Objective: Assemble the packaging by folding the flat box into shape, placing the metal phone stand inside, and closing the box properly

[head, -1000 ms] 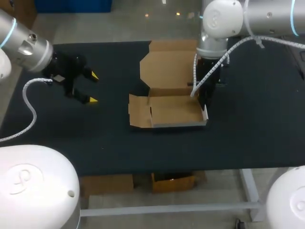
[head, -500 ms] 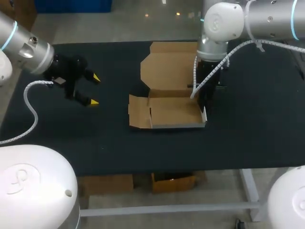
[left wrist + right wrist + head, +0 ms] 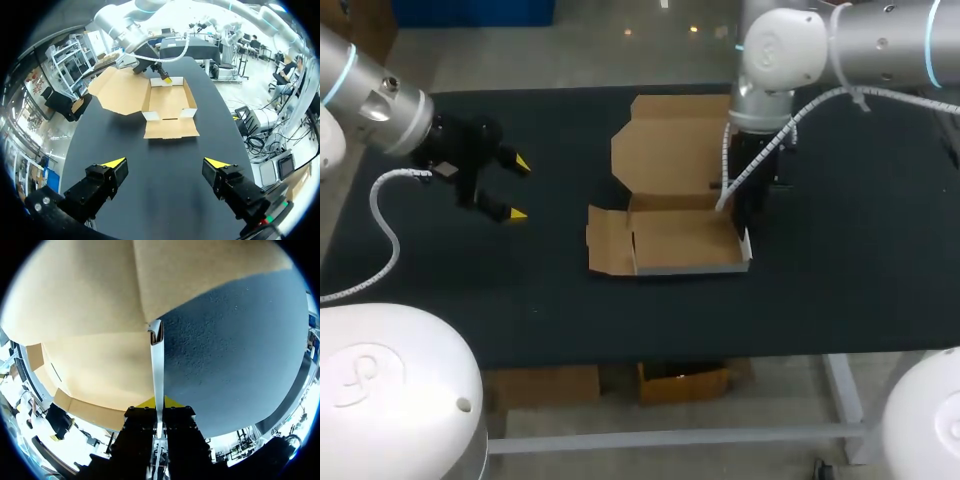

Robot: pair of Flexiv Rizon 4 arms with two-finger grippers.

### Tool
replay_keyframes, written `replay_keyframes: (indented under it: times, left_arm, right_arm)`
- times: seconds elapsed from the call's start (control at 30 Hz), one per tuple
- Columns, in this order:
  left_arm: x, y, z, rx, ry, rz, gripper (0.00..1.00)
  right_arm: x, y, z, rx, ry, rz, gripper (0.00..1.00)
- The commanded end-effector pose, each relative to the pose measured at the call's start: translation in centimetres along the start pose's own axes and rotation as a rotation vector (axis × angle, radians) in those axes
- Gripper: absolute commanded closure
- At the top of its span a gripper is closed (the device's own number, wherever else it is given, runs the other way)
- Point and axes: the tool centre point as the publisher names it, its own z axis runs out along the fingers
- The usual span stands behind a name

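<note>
Box [image 3: 685, 240] half-folded, lid open flat, mid-surface [image 3: 840, 290] | right fingers [image 3: 144, 403] mostly hidden, only yellow slivers showing, clamped on the box's right wall | left fingers [image 3: 517, 212] wide apart, empty, well left of box

Brown cardboard box [image 3: 685, 240] mid black tabletop [image 3: 840, 300], lid toward far edge; right gripper [image 3: 158, 404] pinching its right wall, left gripper [image 3: 515, 187] well left.

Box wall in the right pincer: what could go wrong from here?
1. The right pincer pinches the thin side wall; pulling could crease or tear it.
2. Nothing else holds the box, and the left pincer is open well away, so the box may slide rather than fold.
</note>
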Motion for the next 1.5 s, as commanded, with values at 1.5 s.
replay_keyframes:
  times: [1.5]
  left_arm:
    - [0.0,0.0,0.0,-0.003,0.002,0.000,0.00]
  right_arm:
    - [0.4,1.4,1.2,-0.182,-0.035,0.123,0.89]
